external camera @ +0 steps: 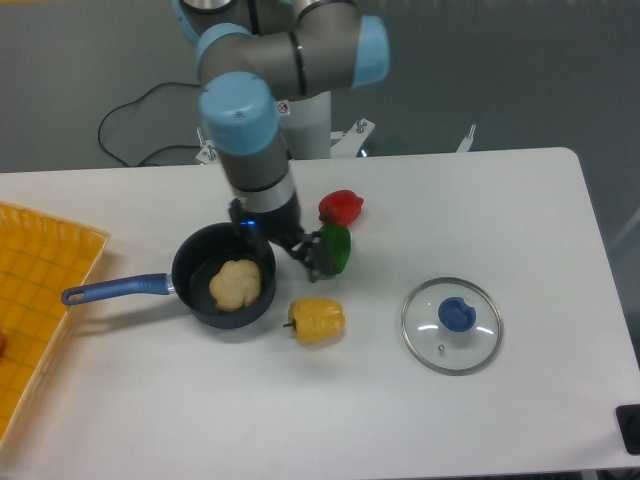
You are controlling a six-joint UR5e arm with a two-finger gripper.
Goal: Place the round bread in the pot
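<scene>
Pale tan, bumpy-edged round bread (pixel 236 284) lies flat on the floor of the dark blue-black round saucepan, the pot (pixel 198 296), whose long blue handle (pixel 112 289) points left toward the orange mesh tray (pixel 40 290) at the desk edge. The placing itself reads as done; the step in hand appears to be the retreat. The black two-finger claw (pixel 312 258) hangs outside the pot, just to the right of its rim and in front of the green bell pepper (pixel 335 247), carrying nothing. Its fingers are parted.

To retreat well, the claw should rise before travelling sideways. The green bell pepper sits just behind it, the red bell pepper (pixel 341 207) is near above, and the glossy yellow bell pepper with a stem (pixel 318 320) lies just below; a low sideways sweep could roll any of them. The pot rim is also close on the left, and a knock there might shift the pot. The round glass lid with a blue knob (pixel 452 324) rests well apart on the white desk (pixel 520 220) and poses no obstacle.
</scene>
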